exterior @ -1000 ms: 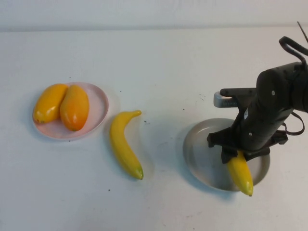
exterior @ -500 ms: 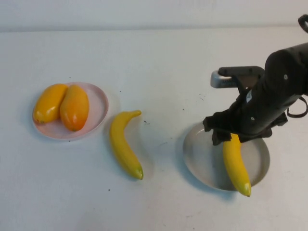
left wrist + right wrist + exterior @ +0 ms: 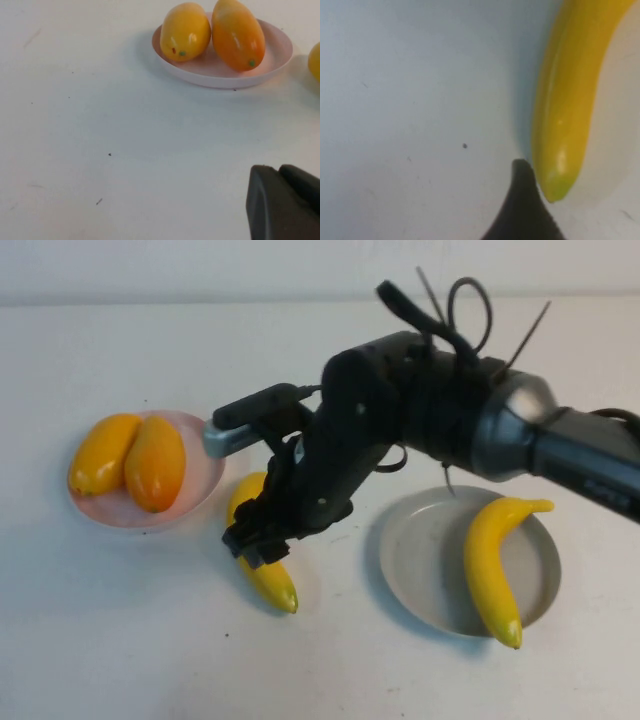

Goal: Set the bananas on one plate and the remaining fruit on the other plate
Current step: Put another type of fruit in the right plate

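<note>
Bananas are split between two spots: one banana (image 3: 492, 565) lies on the grey-blue plate (image 3: 420, 560), well off to the right of the right gripper (image 3: 258, 542), and the second banana (image 3: 262, 570) lies on the white table (image 3: 320, 370) directly beneath that gripper, its greenish tip poking out below. From the right wrist view, this banana (image 3: 570, 100) runs just beside one dark fingertip (image 3: 522, 200); the right gripper's fingers are spread. Just to the left of the right gripper sits the pale pink plate (image 3: 205, 465), holding two mango-like fruits (image 3: 130, 460) side by side and touching. The left gripper (image 3: 282, 202) shows only as a dark edge in its own wrist view, over bare table, apart from the pink plate (image 3: 272, 62); its fingers are closed on nothing.
</note>
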{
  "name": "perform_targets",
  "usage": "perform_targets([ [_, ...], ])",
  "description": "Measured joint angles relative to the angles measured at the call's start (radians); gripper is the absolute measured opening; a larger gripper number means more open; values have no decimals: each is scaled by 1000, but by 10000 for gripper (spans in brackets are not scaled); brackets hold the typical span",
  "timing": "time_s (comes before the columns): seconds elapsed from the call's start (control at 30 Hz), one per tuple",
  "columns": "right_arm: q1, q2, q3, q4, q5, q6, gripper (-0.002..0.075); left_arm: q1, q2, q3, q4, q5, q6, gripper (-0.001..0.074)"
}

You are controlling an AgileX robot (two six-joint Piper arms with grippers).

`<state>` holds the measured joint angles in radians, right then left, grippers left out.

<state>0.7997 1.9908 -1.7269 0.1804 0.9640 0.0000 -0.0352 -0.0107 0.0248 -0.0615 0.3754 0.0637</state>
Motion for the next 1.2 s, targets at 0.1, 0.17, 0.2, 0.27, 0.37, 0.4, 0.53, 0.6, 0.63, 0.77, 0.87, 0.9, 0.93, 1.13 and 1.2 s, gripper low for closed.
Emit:
perform_targets([
  [0.1,13,96,-103,0,44,0,442,0,0,0,0,0,0,-4],
  [0.17,13,153,-165,-3,64,0,442,0,0,0,0,0,0,-4],
  [0.2,13,183,-198,-4,78,0,442,0,0,0,0,0,0,-4],
  [0.27,13,233,-251,-6,102,0,442,0,0,0,0,0,0,-4],
  [0.37,13,286,-298,-14,132,0,442,0,0,0,0,0,0,-4],
  [0.4,13,299,-308,-17,137,0,442,0,0,0,0,0,0,-4],
  [0.53,13,328,-321,-35,155,0,440,0,0,0,0,0,0,-4],
  [0.6,13,334,-321,-37,166,0,420,0,0,0,0,0,0,-4],
  [0.63,13,334,-321,-37,168,12,399,0,0,0,0,0,0,-4],
  [0.77,13,327,-323,-39,182,75,305,0,0,0,0,0,0,-4],
  [0.87,13,288,-318,-39,193,97,307,0,0,0,0,0,0,-4],
  [0.9,13,269,-307,-42,193,112,307,0,0,0,0,0,0,-4],
  [0.93,13,240,-290,-42,194,134,307,0,0,0,0,0,0,-4],
  [1.13,-29,-8,-47,-99,133,289,307,0,0,0,0,0,0,-4],
  [1.2,-57,-80,70,-110,87,334,307,0,0,0,0,0,0,-4],
])
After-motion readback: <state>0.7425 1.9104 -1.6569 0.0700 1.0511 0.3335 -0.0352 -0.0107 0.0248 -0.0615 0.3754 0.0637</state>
